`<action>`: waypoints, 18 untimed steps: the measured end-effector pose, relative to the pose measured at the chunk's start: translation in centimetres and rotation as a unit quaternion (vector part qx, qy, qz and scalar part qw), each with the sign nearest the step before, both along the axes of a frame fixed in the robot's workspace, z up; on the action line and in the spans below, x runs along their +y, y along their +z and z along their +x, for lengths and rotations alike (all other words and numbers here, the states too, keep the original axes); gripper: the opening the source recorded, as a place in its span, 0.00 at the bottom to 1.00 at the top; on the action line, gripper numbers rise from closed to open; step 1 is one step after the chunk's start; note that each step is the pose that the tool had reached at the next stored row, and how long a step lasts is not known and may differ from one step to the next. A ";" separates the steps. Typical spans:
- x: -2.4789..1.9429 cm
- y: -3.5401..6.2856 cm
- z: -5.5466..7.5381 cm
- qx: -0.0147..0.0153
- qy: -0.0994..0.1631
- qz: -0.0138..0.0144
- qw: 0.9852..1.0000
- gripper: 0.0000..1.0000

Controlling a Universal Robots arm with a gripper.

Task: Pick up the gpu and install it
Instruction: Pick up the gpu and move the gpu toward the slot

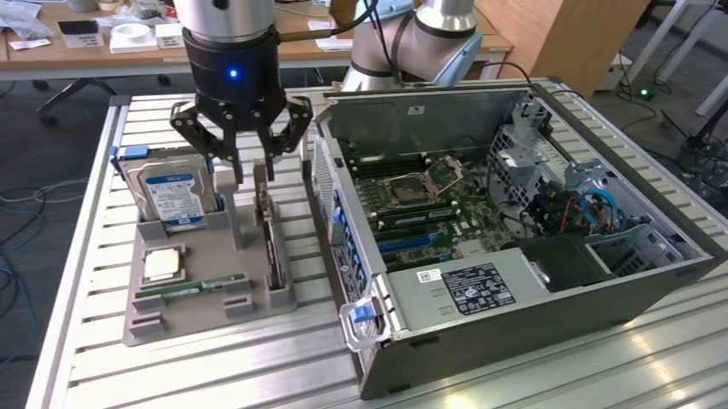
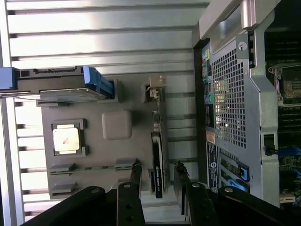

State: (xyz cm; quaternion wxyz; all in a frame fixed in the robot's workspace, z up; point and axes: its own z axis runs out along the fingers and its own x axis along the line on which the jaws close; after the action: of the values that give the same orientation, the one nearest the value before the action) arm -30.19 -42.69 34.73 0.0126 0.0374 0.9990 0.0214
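The tool (image 1: 245, 170) hangs with jaws apart astride the gpu (image 1: 273, 247), which stands on edge in a tray (image 1: 170, 328) slot at the case's (image 1: 637, 281) 9 o'clock in the exterior view, likely so its thin faces can be pinched.

A robotics lab or workshop: slotted aluminium bench (image 1: 80, 341) carrying an opened PC tower (image 1: 512, 341); cluttered wooden desks (image 1: 68, 58) at eleven o'clock; loose cables (image 1: 23, 200) at nine.

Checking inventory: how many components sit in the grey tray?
4: hard drive upright at the far end, CPU in front, RAM stick lying nearest, gpu on edge toward the case. None seem hidden.
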 end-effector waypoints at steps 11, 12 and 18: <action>0.00 -0.77 0.0 0.000 0.000 0.000 1.000 0.42; 0.00 -0.95 0.0 0.000 0.000 0.000 1.000 0.42; 0.02 -2.00 0.0 0.000 0.000 0.000 1.000 0.42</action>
State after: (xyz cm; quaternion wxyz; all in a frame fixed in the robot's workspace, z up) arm -30.19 -42.67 32.73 0.0126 0.0374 0.9990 0.0214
